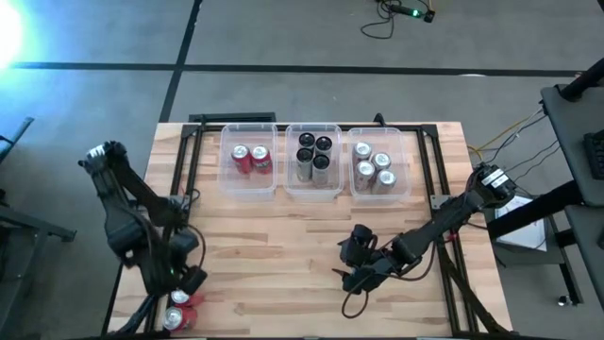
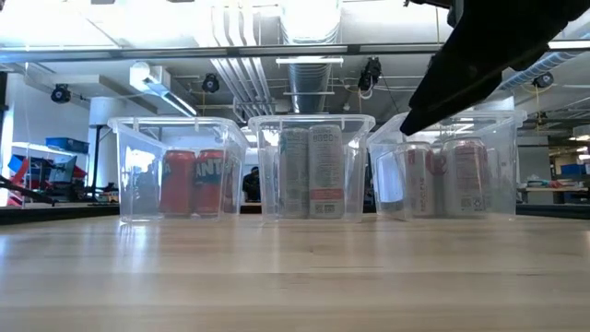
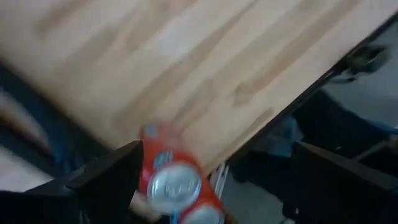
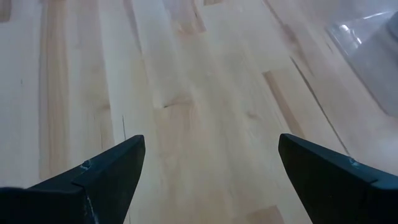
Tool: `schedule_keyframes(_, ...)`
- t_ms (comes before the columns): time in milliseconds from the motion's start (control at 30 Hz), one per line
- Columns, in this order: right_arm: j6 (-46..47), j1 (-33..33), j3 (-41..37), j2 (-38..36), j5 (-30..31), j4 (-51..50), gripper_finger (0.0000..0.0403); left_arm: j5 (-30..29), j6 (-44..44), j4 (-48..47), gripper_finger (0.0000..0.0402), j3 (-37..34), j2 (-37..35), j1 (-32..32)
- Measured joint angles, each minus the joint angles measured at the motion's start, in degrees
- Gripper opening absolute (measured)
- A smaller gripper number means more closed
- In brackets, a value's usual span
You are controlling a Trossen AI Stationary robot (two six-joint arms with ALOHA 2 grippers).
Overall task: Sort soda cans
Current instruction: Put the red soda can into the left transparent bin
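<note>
Two red soda cans (image 1: 177, 310) with silver tops stand upright at the table's near left corner. My left gripper (image 1: 189, 283) hovers right over them, open. In the left wrist view its gripper (image 3: 217, 180) is well above one red can (image 3: 171, 180), with the second can (image 3: 202, 214) just behind. My right gripper (image 1: 354, 264) is open above bare wood in the near middle of the table; the right wrist view shows its gripper (image 4: 211, 174) over nothing but wood. The other cans stand sorted in three clear bins at the far edge. My left gripper comes at the red can's upper part (image 3: 152, 171) from above, slanting down, with both fingers still well above it. The can stands upright on the table, well below the fingers. Neither finger touches it.
Three clear bins stand in a row along the far edge: the left bin (image 1: 249, 179) holds two red cans, the middle bin (image 1: 313, 179) several black ones, the right bin (image 1: 377, 179) several silver ones. The red cans stand close to the table's near left edge (image 3: 267, 118).
</note>
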Motion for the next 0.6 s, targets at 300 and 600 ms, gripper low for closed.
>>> schedule_keyframes(300,-2.63,0.0,-0.02,0.1,-0.02,0.04,0.0364,7.29,-12.69,0.72,0.0392,1.84,7.46,-5.49)
schedule_keyframes(600,-2.94,0.07,-0.04,0.1,-0.15,-0.09,0.0364,11.26,-15.82,2.45,0.0399,1.31,10.17,-5.47)
